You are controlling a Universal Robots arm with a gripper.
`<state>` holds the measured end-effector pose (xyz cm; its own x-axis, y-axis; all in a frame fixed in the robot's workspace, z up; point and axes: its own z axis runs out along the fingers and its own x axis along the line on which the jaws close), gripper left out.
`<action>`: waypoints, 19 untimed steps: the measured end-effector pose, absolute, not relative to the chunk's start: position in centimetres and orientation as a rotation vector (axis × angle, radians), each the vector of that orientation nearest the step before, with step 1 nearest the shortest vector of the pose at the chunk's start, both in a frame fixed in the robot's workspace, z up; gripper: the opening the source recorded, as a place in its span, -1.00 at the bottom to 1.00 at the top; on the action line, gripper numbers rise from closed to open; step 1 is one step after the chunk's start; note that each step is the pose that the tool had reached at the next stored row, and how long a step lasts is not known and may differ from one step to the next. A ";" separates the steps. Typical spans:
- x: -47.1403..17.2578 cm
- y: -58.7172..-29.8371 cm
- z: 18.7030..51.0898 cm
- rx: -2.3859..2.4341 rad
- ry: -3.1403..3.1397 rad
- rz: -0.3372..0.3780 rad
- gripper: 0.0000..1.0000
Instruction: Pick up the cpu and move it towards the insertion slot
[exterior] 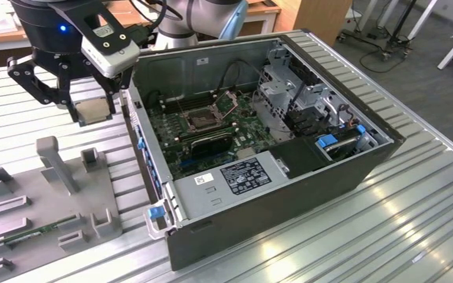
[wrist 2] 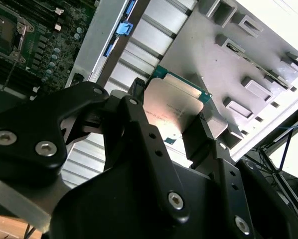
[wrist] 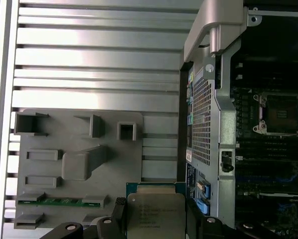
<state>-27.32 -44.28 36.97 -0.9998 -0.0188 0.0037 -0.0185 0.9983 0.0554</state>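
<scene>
My gripper [exterior: 91, 112] is shut on the cpu [exterior: 92, 109], a flat silvery square chip held up above the slatted table, to the exterior view's left of the open computer case. In both wrist views the cpu [wrist 2: 171, 107] [wrist: 155, 215] sits clamped between the black fingers [wrist 2: 139, 129]. The insertion slot [exterior: 200, 116], a square socket with a dark centre and metal frame, lies on the green board inside the case, to the exterior view's right of the gripper. The insertion slot [wrist: 283, 114] [wrist 2: 2, 30] also shows in both wrist views.
A grey fixture plate [exterior: 69, 200] with upright posts lies below the gripper and carries a green memory stick [exterior: 33, 231]. The case wall [exterior: 136, 135] stands between gripper and board. Drive cages and cables [exterior: 305, 106] fill the case's far side.
</scene>
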 end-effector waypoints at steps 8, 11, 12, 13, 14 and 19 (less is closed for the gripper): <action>-27.1 -44.3 37.0 0.029 -3.136 -0.086 0.09; -26.7 -44.3 37.0 0.029 -3.136 -0.087 0.09; -26.5 -44.3 37.0 0.029 -3.136 -0.087 0.09; -26.3 -44.3 37.0 0.029 -3.136 -0.087 0.09; -26.1 -44.3 37.0 0.029 -3.136 -0.087 0.09; -24.8 -44.3 37.0 0.029 -3.136 -0.087 0.09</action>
<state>-24.82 -44.28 36.99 -0.9998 -0.0188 0.0038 -0.0185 0.9983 0.0553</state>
